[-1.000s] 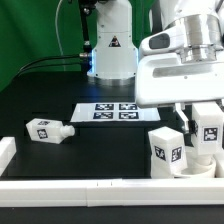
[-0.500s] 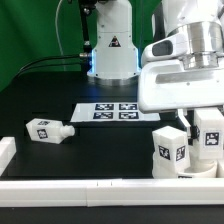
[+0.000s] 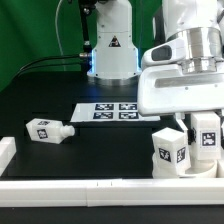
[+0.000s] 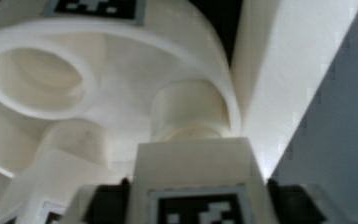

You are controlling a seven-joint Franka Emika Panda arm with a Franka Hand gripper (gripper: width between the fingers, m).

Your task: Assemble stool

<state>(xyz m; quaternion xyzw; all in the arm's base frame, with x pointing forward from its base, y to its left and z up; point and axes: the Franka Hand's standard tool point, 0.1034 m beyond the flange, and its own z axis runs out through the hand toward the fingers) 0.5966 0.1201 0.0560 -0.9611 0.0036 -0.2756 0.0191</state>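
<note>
The round white seat [image 4: 87, 70] fills the wrist view, with an open socket [image 4: 43, 75] beside the held leg. My gripper [image 3: 207, 142] is shut on a white tagged leg [image 3: 207, 135], held upright with its lower end at the seat [image 3: 196, 171] on the exterior view's right. In the wrist view the leg [image 4: 194, 165] sits between my dark fingers [image 4: 115, 200], its round end against the seat. A second leg [image 3: 168, 150] stands upright on the seat just to the left. A third leg [image 3: 48, 130] lies on the table at the left.
The marker board [image 3: 110, 111] lies on the black table behind the seat. White border rails run along the front [image 3: 90, 186] and the left [image 3: 7, 150]. The robot base [image 3: 112, 45] stands at the back.
My gripper has moved down a little with the leg in it, closer onto the seat. The other standing leg has shifted slightly right; the lying leg has not moved.
</note>
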